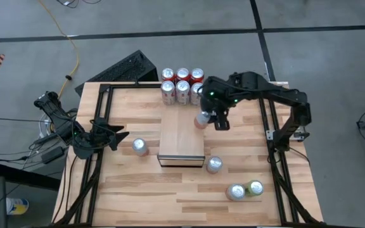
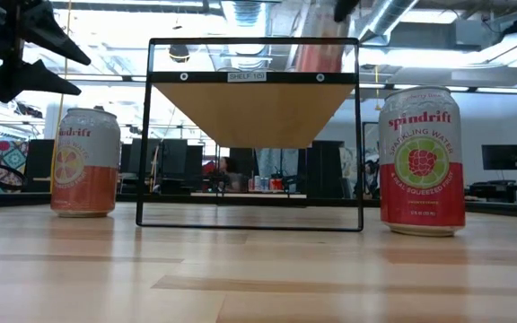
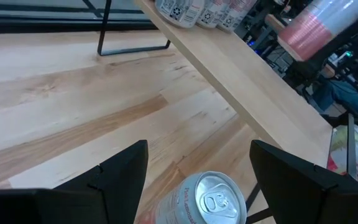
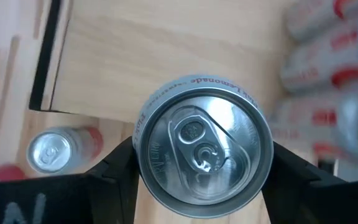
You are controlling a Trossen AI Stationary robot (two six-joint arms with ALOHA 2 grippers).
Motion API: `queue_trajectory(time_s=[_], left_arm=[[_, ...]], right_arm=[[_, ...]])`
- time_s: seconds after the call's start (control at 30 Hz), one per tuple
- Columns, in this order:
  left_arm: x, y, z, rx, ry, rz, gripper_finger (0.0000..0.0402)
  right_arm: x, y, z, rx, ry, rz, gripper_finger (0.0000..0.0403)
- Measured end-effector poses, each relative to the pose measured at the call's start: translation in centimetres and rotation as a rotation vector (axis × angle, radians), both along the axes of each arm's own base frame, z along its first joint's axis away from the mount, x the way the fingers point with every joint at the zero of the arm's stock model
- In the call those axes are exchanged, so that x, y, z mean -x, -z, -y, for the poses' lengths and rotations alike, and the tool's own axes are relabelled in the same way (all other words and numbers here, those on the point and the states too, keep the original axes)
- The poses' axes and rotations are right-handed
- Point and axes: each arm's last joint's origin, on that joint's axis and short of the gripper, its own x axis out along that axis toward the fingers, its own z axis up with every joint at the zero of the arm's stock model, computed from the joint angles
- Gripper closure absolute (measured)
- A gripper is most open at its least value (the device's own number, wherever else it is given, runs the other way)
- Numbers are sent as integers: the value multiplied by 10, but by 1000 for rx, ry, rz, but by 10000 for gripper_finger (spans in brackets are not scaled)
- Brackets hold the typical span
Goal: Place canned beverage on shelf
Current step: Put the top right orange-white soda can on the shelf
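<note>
The shelf (image 1: 181, 140) stands mid-table, a raised light-wood platform on a black frame (image 2: 254, 135). My right gripper (image 4: 202, 167) hangs over its far right corner, shut on a pink-and-silver can (image 1: 201, 119). At the table's left, my left gripper (image 1: 120, 137) stands open above the table. Its fingers (image 3: 126, 168) are higher than a can (image 3: 205, 200) that stands upright on its base just beyond them (image 1: 140, 147). My right gripper pinches the can's side wall (image 4: 143, 163) between its two fingers (image 4: 120, 168), one on each opposite side, just below the top rim. The fingers come from above, pointing steeply down. The can hangs top up, lifted clear above the shelf.
Several cans (image 1: 182, 84) stand in rows on the far end of the shelf. One can (image 1: 214, 164) stands by the shelf's near right corner, two more (image 1: 244, 190) nearer the front right. Black frame rails (image 1: 103, 120) run along both table sides.
</note>
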Motion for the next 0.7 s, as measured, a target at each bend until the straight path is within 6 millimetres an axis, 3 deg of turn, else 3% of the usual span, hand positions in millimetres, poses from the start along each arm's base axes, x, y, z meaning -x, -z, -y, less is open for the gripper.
queue_trajectory(time_s=[0.33, 0.7], left_arm=[[0, 0, 0, -1, 0, 0, 132], [0, 0, 0, -4, -3, 2, 132]], right_arm=[[-30, 22, -10, 31, -252, -90, 164], [-39, 30, -9, 46, -286, -98, 148]])
